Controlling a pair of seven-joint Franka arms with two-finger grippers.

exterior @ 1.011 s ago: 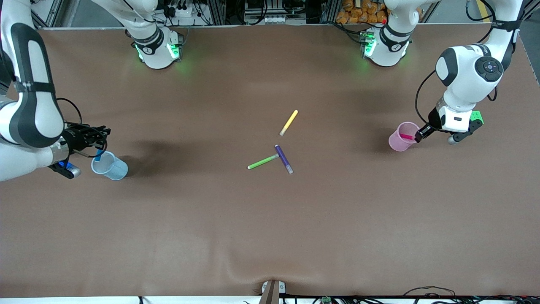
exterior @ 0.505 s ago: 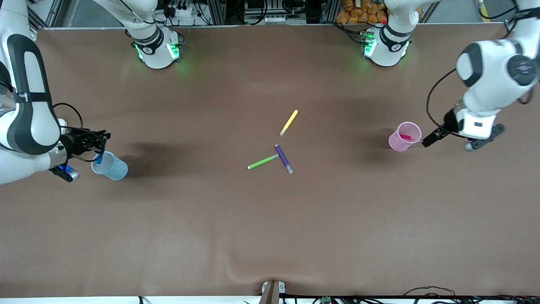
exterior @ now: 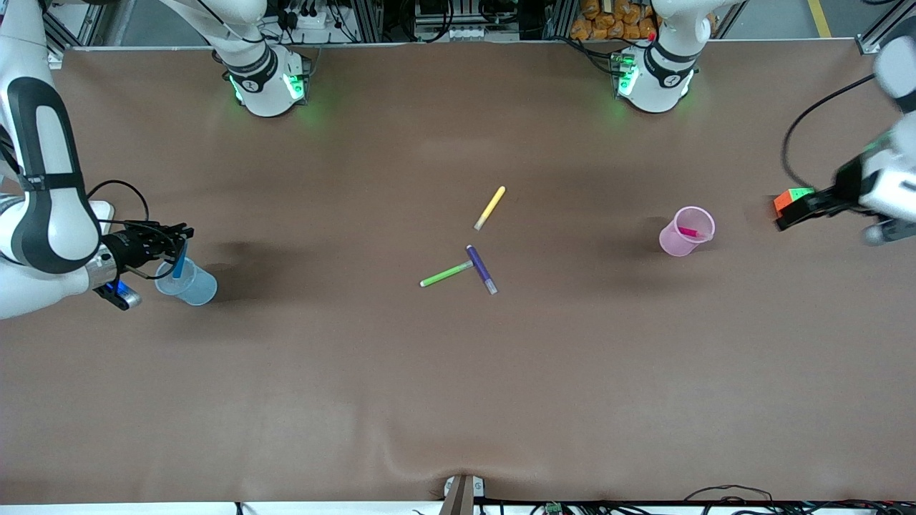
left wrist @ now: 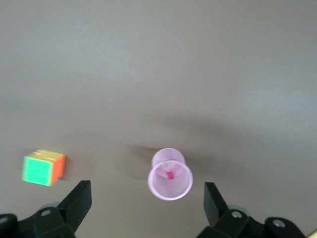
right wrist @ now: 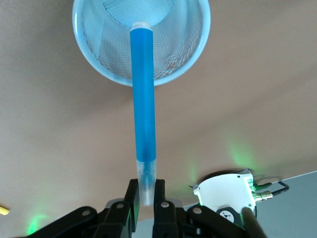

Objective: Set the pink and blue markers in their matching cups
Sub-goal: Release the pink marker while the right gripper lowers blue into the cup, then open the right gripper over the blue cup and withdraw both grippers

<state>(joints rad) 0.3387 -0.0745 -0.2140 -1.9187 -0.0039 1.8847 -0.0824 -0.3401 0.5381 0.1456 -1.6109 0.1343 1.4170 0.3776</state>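
Brown table (exterior: 458,372), and at its right arm's end the right gripper (right wrist: 144,202) pinches the blue marker (right wrist: 142,94) by its pale cap, tip over the blue cup (exterior: 187,282), while the left gripper (left wrist: 147,206), fingers spread and empty, hangs above the pink cup (left wrist: 170,179) with the pink marker (left wrist: 170,174) inside.

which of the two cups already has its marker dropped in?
The pale pink translucent cup: the magenta-pink marker lies inside it. The blue marker is gripped by the right end effector over the pale blue cup.
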